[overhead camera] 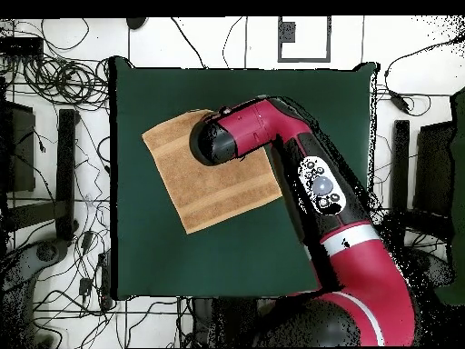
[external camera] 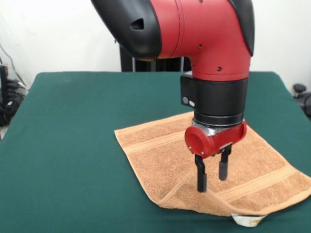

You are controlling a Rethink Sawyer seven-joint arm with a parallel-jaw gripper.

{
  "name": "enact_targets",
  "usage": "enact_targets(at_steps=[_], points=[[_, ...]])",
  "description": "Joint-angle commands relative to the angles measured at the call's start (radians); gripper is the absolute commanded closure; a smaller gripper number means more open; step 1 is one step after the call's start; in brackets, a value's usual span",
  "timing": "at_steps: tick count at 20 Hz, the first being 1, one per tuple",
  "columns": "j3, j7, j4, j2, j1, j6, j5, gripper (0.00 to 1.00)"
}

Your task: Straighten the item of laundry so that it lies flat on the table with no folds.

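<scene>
Claw (external camera: 212, 177) points down at a slight tilt, fingers parted, one tip touching the towel (external camera: 160, 155) beside a raised fold near the table's (external camera: 63, 145) front edge.

bench (external camera: 63, 145) bare green all round towel (external camera: 160, 155), wide free room left and far side, towel near front edge with raised fold at its near edge, arm (overhead camera: 300, 154) over towel's top corner blocks access from above, pincer (external camera: 211, 179) just above fold

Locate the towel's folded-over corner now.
Front view: the orange-tan terry towel has its folded corner at its near edge, directly beside the black tool.
</scene>
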Motion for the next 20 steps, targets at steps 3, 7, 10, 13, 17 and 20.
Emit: enact_targets(at_steps=[3, 7, 10, 13, 17, 20], points=[[0.106, -0.424, 0.007, -0.081, 0.032, 0.066, 0.018, 0.0], [0.144, -0.497, -0.068, -0.108, 0.041, 0.156, 0.067, 0.0], [0.136, -0.491, -0.124, -0.104, 0.061, 0.246, 0.116, 0.0], [0.114, -0.468, -0.137, -0.099, 0.068, 0.276, 0.139, 0.0], [0.08, -0.441, -0.073, -0.081, 0.043, 0.224, 0.147, 0.0], [0.05, -0.414, -0.039, -0.065, 0.034, 0.227, 0.16, 0.0]])
